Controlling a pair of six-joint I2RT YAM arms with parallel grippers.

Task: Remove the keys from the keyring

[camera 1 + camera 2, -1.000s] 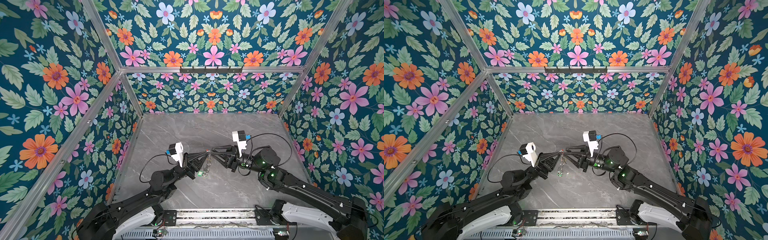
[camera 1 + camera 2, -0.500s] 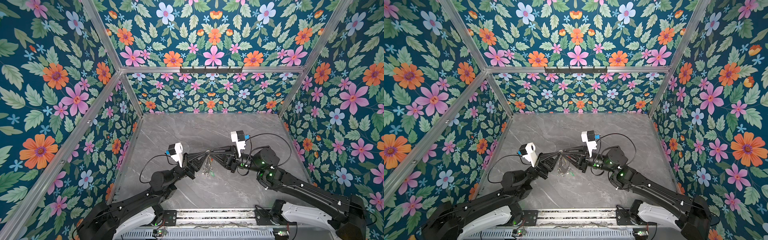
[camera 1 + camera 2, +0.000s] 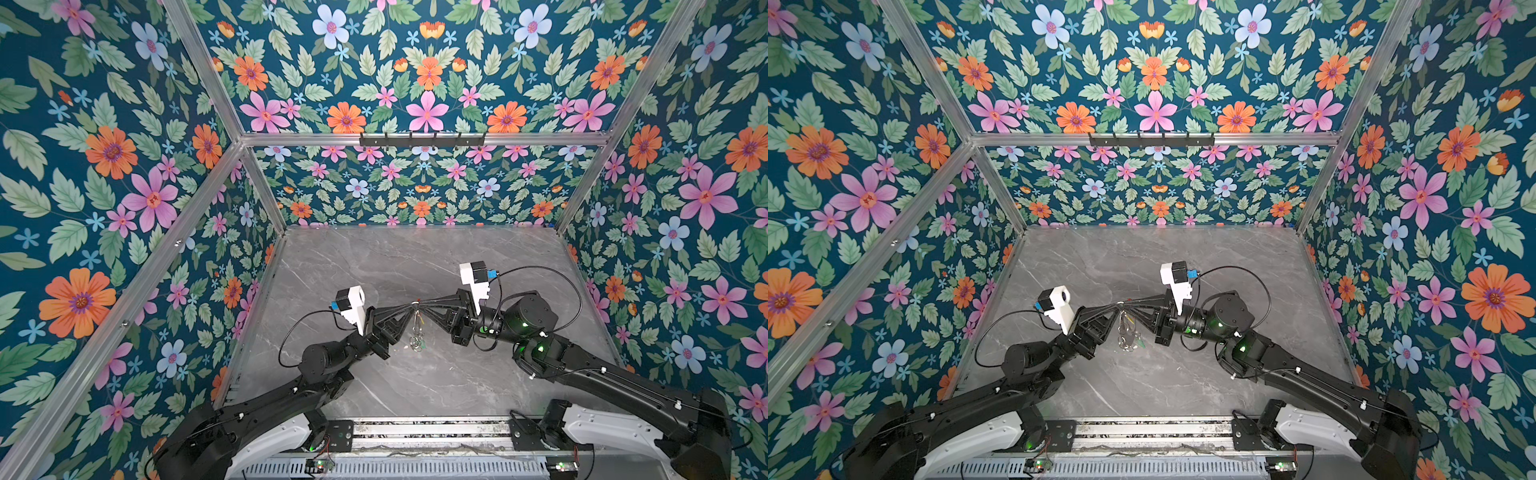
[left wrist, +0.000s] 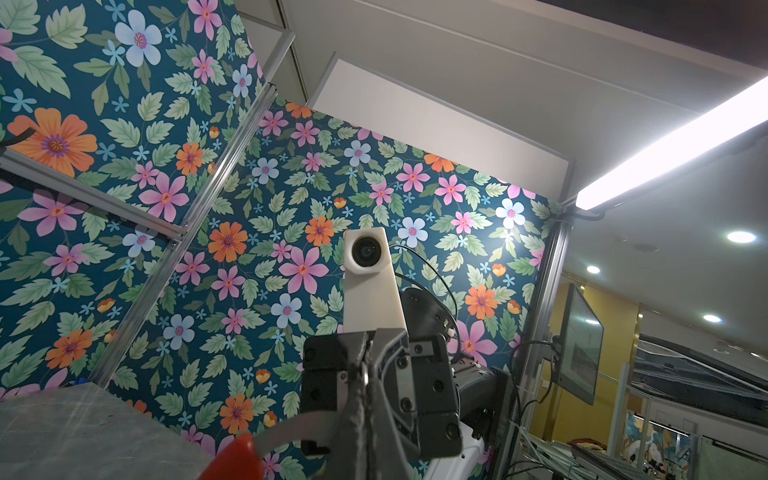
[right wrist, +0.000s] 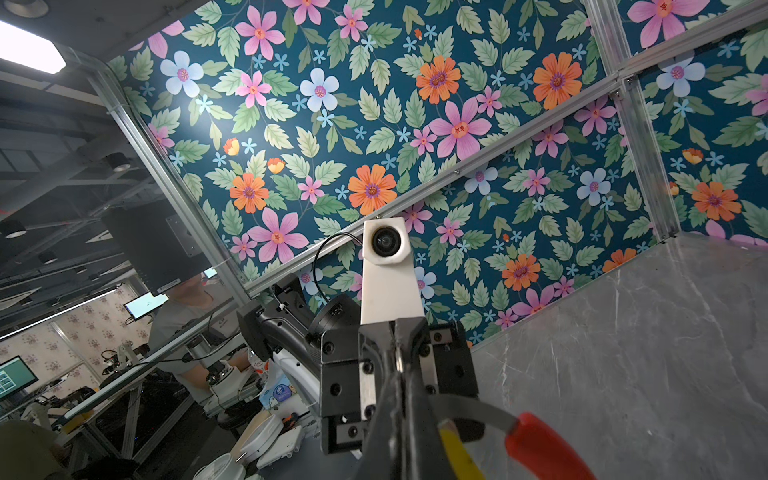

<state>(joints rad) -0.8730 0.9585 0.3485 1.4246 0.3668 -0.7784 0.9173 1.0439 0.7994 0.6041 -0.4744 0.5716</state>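
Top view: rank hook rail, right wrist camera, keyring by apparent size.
Largest to smallest, in a top view:
1. hook rail on the back frame, longest by far
2. white camera on the right wrist
3. keyring, seen edge-on, so only a thin sliver

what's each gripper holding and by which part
The left gripper and right gripper both pinch the keyring by its grey rim near the red sleeve; the keys hang free below.

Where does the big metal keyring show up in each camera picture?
Both top views: keyring, edge-on, just below picture centre.
Left wrist: its grey band runs from the jaws to the red sleeve.
Right wrist: grey band between jaws and red sleeve.
Shared landmark: grey marble table.
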